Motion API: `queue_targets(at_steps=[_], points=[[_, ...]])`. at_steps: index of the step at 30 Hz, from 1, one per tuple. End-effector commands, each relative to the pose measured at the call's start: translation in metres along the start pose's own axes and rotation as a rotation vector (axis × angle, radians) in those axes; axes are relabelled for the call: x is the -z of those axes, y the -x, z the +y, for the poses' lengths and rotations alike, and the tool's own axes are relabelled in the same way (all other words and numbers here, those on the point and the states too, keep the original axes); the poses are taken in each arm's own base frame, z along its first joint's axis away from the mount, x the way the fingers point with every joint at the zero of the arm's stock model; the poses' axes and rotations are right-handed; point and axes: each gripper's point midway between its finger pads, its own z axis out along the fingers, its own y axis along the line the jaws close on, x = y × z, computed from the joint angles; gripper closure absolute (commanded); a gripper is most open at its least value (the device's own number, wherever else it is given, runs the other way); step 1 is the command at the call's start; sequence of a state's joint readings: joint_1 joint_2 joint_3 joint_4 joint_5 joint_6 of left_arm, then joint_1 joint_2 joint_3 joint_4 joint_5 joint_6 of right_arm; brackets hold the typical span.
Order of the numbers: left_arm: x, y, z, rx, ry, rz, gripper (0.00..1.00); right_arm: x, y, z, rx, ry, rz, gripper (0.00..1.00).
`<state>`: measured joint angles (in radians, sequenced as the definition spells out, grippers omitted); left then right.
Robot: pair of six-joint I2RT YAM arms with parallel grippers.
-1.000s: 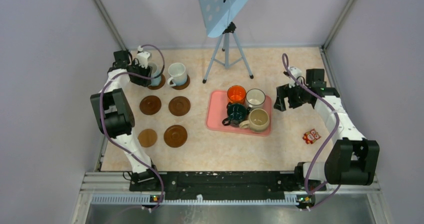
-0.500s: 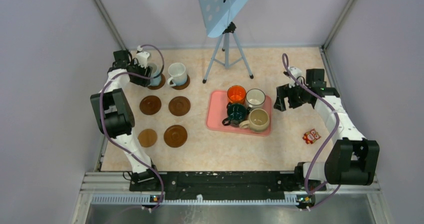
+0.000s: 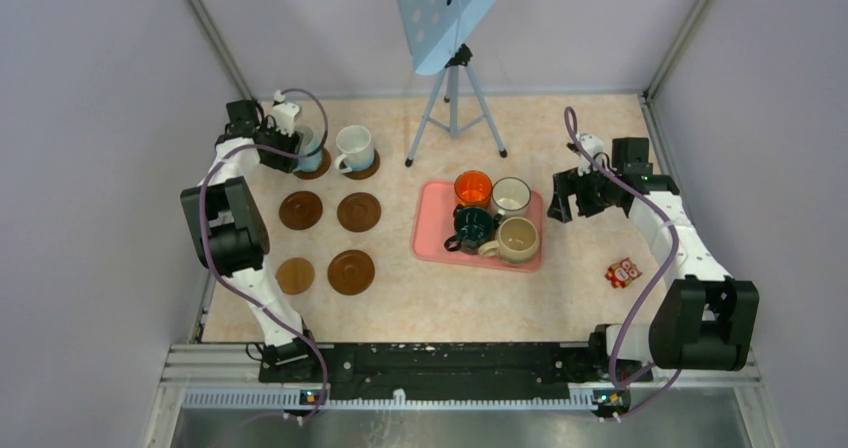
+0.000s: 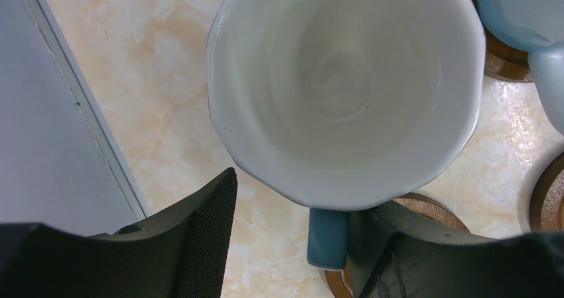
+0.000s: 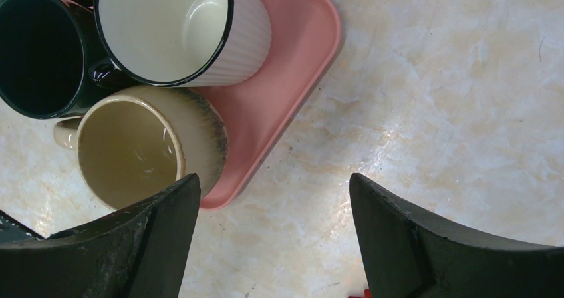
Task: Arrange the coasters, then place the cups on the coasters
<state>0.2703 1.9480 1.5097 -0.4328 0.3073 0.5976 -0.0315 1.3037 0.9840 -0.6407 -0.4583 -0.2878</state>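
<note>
Coasters (image 3: 351, 271) lie in a two-by-three grid on the left half of the desk (image 3: 400, 298), but the arranging isn't done yet. Nearest the arms sit the small tan coaster (image 3: 295, 275) and a brown one beside it, both bare. The middle pair is bare too.

To the right, the pink tray (image 3: 430, 203) carries four cups. The beige cup (image 3: 517, 238) and dark cup (image 3: 472, 225) are in front, the orange cup (image 3: 473, 187) and dark-rimmed cup (image 3: 511, 196) behind. The right fingers (image 5: 133, 245) are spread wide and hold nothing. They hang over bare desk just beside the tray's edge, near the beige cup.

In the far row each coaster carries a white cup (image 3: 355, 146). The left fingers (image 4: 199, 245) are at the far-left cup (image 4: 346, 85), half spread either side of its blue handle (image 4: 328, 238) without pinching it. That cup rests on its coaster, so I judge this to be the release of the second cup.

Next, the left arm needs to lift away without catching the handle. Then a tray cup must be gripped and carried to a bare middle coaster.
</note>
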Motion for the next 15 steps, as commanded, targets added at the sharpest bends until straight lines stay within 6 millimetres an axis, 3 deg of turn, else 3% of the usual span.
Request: queue_targets(at_steps=[1,6,15], points=[[0.019,0.029,0.008,-0.050,0.016,-0.085,0.36,0.009,0.020,-0.001,0.029,-0.006,-0.060,0.19],[0.022,0.031,-0.007,-0.060,-0.057,-0.104,0.33,0.008,0.020,0.000,0.028,-0.002,-0.060,0.19],[0.013,0.014,-0.009,-0.064,-0.070,-0.047,0.32,0.009,0.020,-0.001,0.030,-0.007,-0.059,0.19]])
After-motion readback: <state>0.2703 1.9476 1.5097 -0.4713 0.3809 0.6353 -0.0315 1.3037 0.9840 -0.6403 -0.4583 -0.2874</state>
